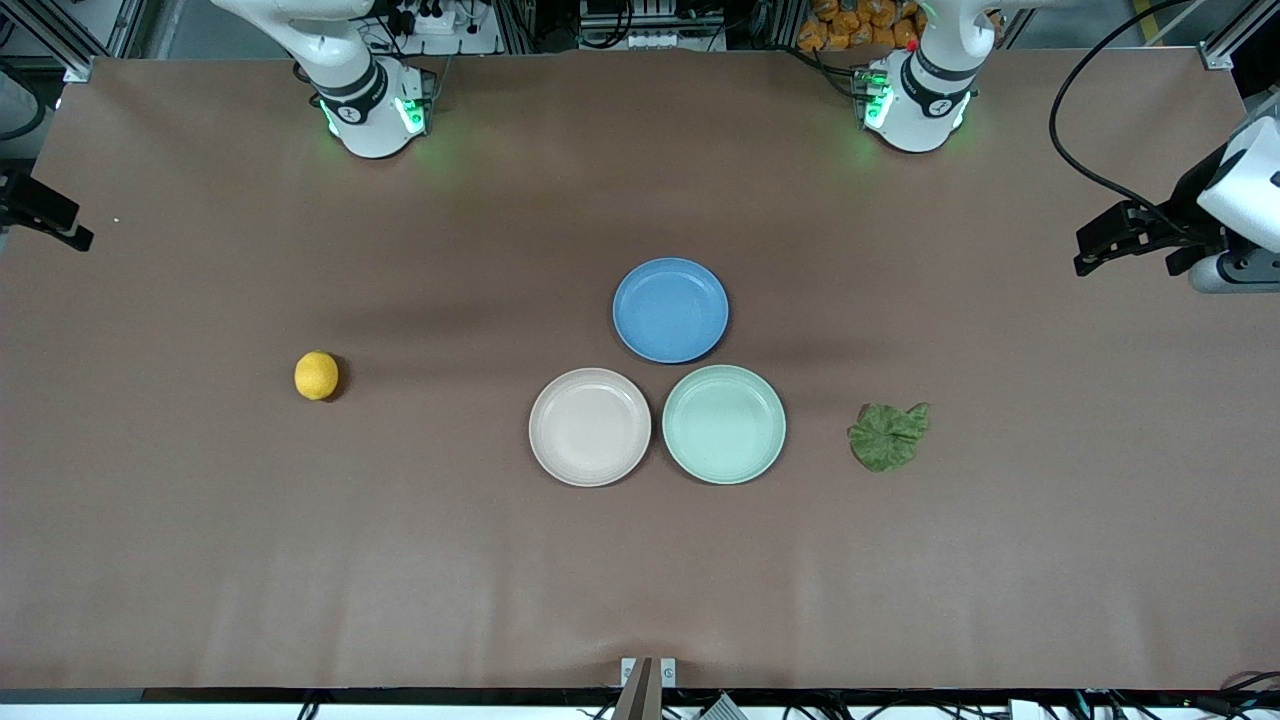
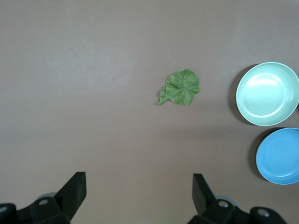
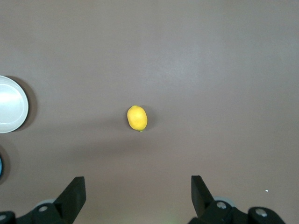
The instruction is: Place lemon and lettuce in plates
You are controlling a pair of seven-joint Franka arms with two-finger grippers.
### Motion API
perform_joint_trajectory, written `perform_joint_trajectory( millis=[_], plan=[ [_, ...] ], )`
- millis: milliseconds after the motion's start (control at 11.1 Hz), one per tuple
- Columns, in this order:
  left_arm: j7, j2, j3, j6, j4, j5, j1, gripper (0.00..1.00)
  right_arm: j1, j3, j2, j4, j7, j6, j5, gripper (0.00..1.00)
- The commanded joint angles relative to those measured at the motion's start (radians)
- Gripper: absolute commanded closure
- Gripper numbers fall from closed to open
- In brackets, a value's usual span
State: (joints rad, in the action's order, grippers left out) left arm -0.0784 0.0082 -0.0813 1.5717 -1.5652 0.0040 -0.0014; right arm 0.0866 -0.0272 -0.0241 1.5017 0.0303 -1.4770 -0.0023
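The yellow lemon [image 1: 316,375] lies on the brown table toward the right arm's end; it also shows in the right wrist view [image 3: 137,118]. The dark green lettuce leaf [image 1: 889,436] lies toward the left arm's end, beside the mint green plate [image 1: 724,424]; both show in the left wrist view, the lettuce [image 2: 180,87] and the mint plate [image 2: 267,93]. The beige-pink plate [image 1: 590,427] sits beside the mint one. Both plates are empty. My left gripper [image 2: 139,179] is open and empty, high over the table. My right gripper [image 3: 138,182] is open and empty, high over the table.
An empty blue plate [image 1: 670,310] sits just farther from the front camera than the two plates, touching distance from both. The left hand [image 1: 1100,240] and right hand [image 1: 50,215] show at the view's side edges. The arm bases stand along the table's top edge.
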Motion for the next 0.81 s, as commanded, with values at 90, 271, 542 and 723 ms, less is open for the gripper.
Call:
perform_joint_trajectory(
  millis=[90,271,542,723],
  plan=[
    [-0.027,0.007,-0.005,0.001,0.013,-0.024,-0.003,0.0,0.012,0.009,-0.022,0.006,0.01,-0.005,-0.008,0.0],
    [-0.027,0.006,-0.005,0.001,0.011,-0.024,-0.002,0.0,0.012,0.007,-0.019,0.006,0.011,-0.011,-0.008,0.0],
    [-0.029,0.004,-0.006,0.001,0.01,-0.024,-0.005,0.0,0.013,0.007,-0.02,0.009,0.01,-0.003,-0.008,0.0],
    [-0.035,0.004,-0.034,0.001,0.007,-0.027,0.001,0.0,0.013,0.006,-0.019,0.009,0.01,-0.002,-0.01,0.0]
  ],
)
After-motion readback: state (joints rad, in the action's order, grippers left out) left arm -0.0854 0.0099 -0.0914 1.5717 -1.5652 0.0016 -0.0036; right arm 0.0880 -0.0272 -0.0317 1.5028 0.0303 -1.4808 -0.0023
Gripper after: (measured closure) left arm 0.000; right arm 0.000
